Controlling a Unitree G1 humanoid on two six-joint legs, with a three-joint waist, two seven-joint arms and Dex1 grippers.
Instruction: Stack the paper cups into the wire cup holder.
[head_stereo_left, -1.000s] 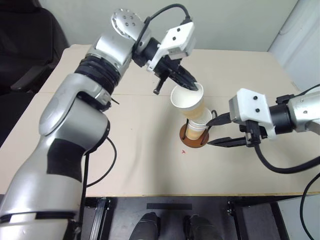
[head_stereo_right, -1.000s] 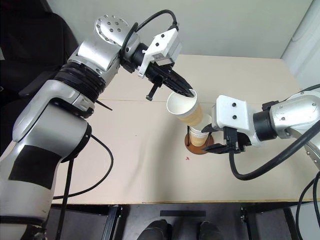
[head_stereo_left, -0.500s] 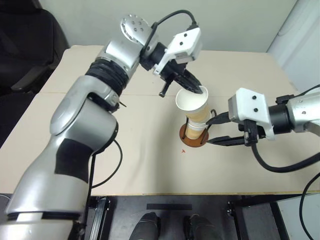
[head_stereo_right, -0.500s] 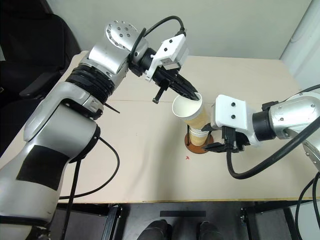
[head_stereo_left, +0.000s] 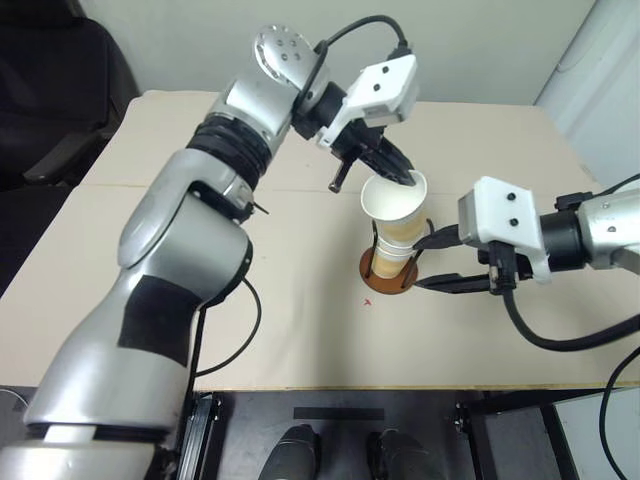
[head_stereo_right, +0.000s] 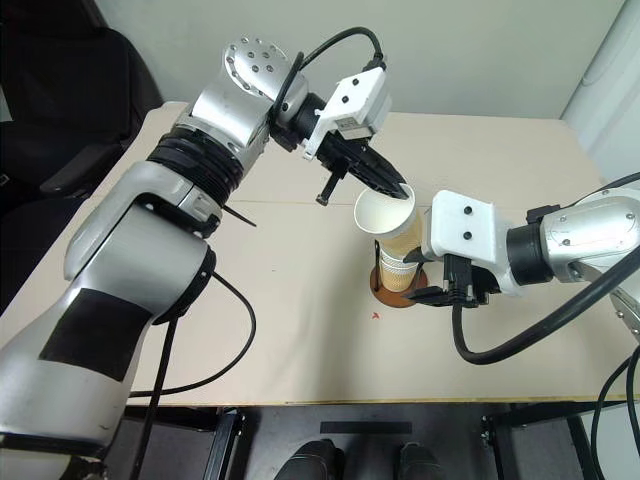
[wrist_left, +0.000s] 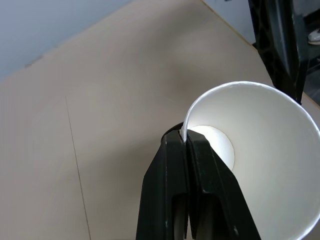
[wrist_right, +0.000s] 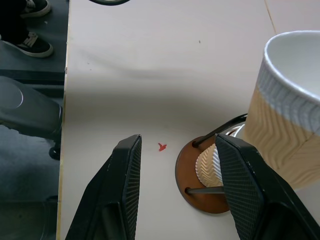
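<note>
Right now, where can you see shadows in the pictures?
Left eye view: soft shadow beside the wire cup holder. Right wrist view: a wide dim band lies across the table. Left wrist view: the paper cup is shaded inside, beside the left claw.

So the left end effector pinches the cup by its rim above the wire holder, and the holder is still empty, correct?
Not quite. The left end effector does pinch the paper cup by its rim above the wire cup holder, but the holder is not empty: a cup already sits inside it, as the right wrist view shows.
</note>
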